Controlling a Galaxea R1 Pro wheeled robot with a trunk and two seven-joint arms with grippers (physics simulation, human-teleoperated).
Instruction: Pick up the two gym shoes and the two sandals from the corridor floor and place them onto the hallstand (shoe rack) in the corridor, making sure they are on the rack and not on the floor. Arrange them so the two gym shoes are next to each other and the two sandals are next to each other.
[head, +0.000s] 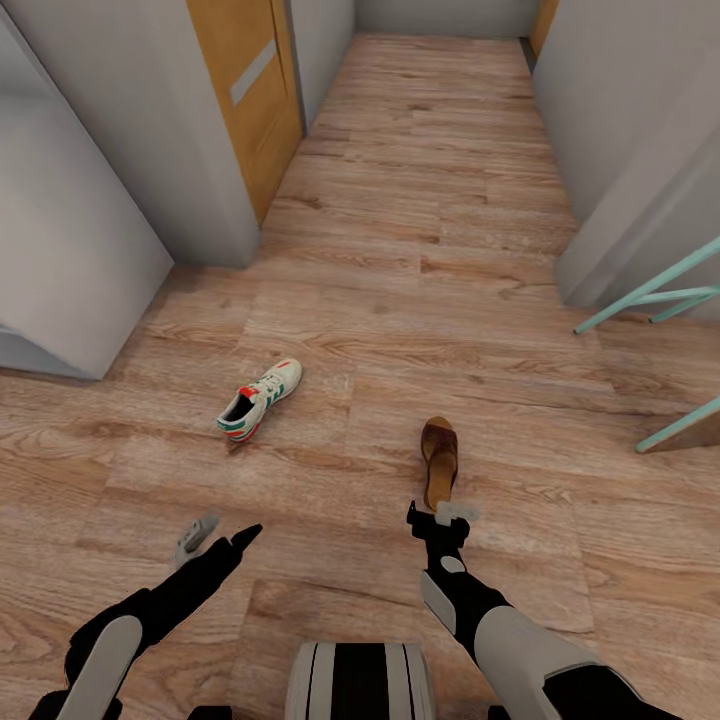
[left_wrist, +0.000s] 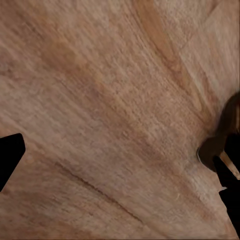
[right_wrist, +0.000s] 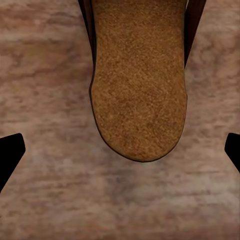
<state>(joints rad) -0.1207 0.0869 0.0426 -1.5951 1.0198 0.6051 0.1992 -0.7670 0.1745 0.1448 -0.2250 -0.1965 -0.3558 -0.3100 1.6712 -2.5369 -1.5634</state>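
Black right gripper (head: 447, 517) hovers spread just short of the sandal's (head: 439, 461) heel on the floor (head: 420, 250); I'd lower straight, straddle the heel, then close. Left gripper (head: 215, 535) is also released, over bare planks. Farther left lies one sneaker (head: 260, 399).

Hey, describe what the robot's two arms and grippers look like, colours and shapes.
Both arms are black with rounded light grey shell panels along the forearms. The left gripper has a grey piece beside a pointed black finger; the right gripper is black with a grey tip. In the wrist views the fingers are plain black wedges.
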